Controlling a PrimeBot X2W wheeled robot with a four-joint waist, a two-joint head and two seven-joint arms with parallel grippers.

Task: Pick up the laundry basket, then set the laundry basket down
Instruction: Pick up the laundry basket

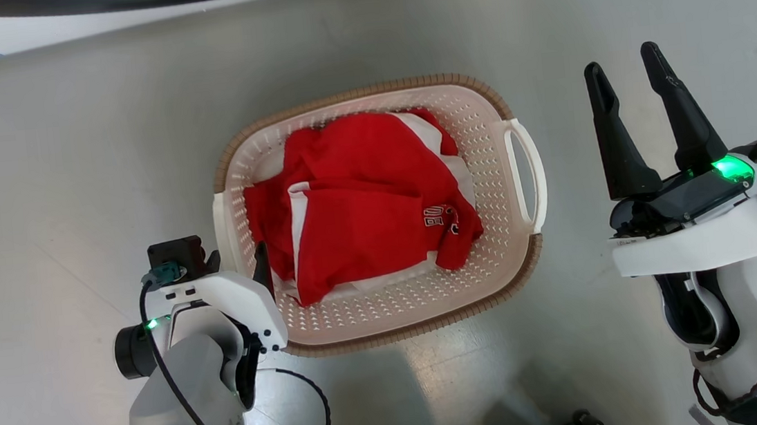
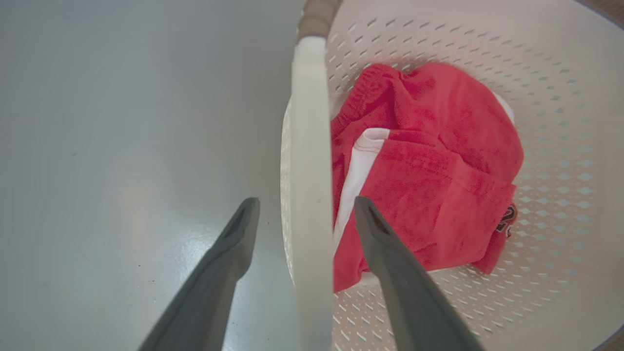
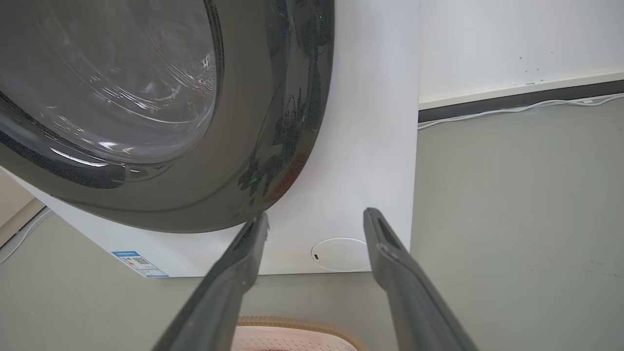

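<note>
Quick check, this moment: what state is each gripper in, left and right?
Left gripper: open, straddling the laundry basket at its side handle, not clamped.
Right gripper: open, empty.

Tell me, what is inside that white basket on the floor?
Inside the laundry basket lies a crumpled red garment with white panels. The basket's bare perforated bottom shows around it. Anything beneath the garment is covered, so I cannot tell whether more laundry lies there.

I face a white washing machine (image 3: 360, 146) with dark glass door (image 3: 146, 97) on glossy grey floor (image 3: 512, 219), white wall (image 3: 512, 39) behind.
</note>
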